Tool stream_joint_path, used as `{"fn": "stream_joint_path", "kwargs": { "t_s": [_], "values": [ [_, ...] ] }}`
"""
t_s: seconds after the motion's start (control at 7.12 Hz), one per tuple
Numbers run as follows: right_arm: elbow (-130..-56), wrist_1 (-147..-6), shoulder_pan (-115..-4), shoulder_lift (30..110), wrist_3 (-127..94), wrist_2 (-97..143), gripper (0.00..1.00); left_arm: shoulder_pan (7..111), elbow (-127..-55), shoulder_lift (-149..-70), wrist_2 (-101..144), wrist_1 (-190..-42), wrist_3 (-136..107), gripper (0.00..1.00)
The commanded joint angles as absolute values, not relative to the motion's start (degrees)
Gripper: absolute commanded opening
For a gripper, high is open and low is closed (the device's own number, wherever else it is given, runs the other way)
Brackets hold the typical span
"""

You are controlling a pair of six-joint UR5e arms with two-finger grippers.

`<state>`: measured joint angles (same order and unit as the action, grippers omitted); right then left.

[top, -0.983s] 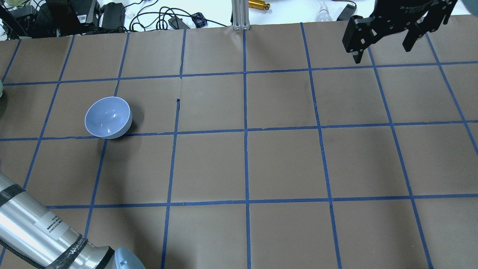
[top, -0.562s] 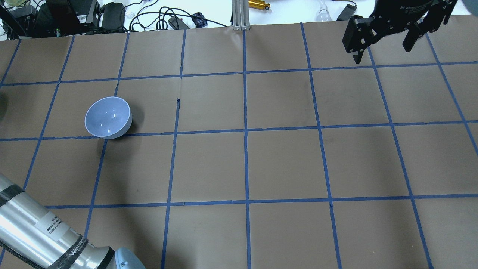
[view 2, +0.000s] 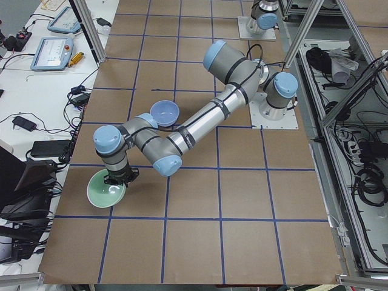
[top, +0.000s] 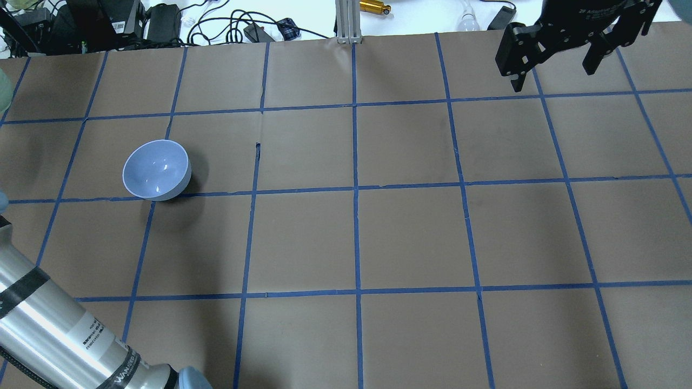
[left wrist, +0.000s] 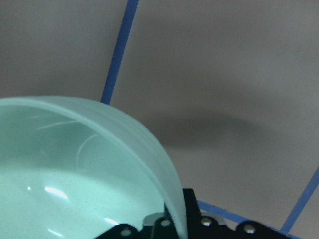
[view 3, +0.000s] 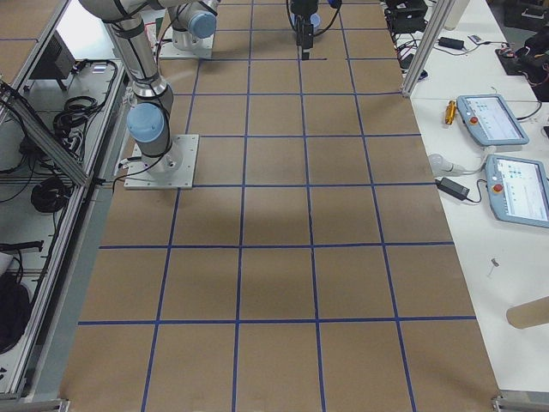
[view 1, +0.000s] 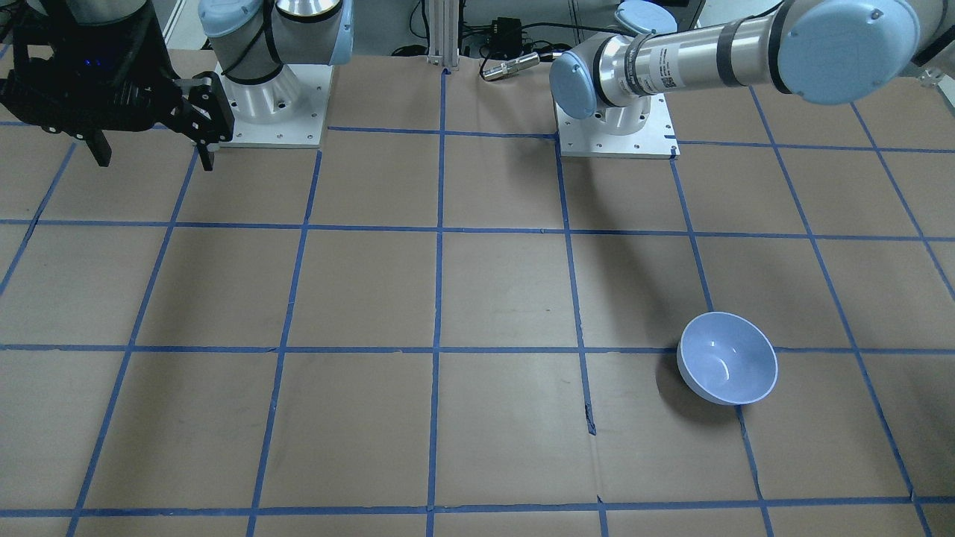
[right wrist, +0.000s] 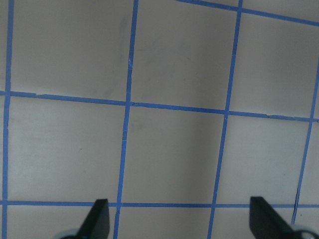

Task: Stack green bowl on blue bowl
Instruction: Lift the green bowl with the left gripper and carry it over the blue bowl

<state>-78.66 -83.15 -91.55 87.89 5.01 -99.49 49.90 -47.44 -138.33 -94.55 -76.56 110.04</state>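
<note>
The green bowl (view 2: 104, 195) hangs tilted over the table's left part, held by its rim in my left gripper (view 2: 119, 179). In the left wrist view the green bowl (left wrist: 75, 174) fills the lower left, its rim pinched in the left gripper (left wrist: 172, 221), with its shadow on the paper below. The blue bowl (top: 157, 170) stands upright and empty on the table's left part, apart from the green one; it also shows in the front view (view 1: 727, 358) and the left view (view 2: 164, 113). My right gripper (top: 553, 78) is open and empty, high over the far right; the right wrist view (right wrist: 179, 219) shows only bare paper beneath it.
The table is brown paper with a blue tape grid (top: 356, 186). Cables and power supplies (top: 108, 24) lie beyond the far edge. A metal post (top: 346, 21) stands at the far middle. My left arm's forearm (top: 54, 329) crosses the near left corner.
My left arm's forearm has shifted in the near left corner. The green sliver at the view's left edge has moved farther away. The blue bowl and right gripper have not moved.
</note>
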Motion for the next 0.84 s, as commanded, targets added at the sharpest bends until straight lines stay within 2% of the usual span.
{"fn": "stream_joint_path", "kwargs": {
  "t_s": [0.0,0.42,0.7],
  "values": [
    [-78.7,-83.1,-91.6,87.9,5.0,-99.5,1.0,53.9,-51.4,-132.7,-94.8,-78.2,104.4,0.0],
    [-78.7,-83.1,-91.6,87.9,5.0,-99.5,1.0,62.8,-59.2,-125.6,-94.9,-78.3,90.8,0.0],
    [-78.7,-83.1,-91.6,87.9,5.0,-99.5,1.0,68.5,-67.0,-120.6,-95.0,-78.2,76.9,0.0]
  ]
}}
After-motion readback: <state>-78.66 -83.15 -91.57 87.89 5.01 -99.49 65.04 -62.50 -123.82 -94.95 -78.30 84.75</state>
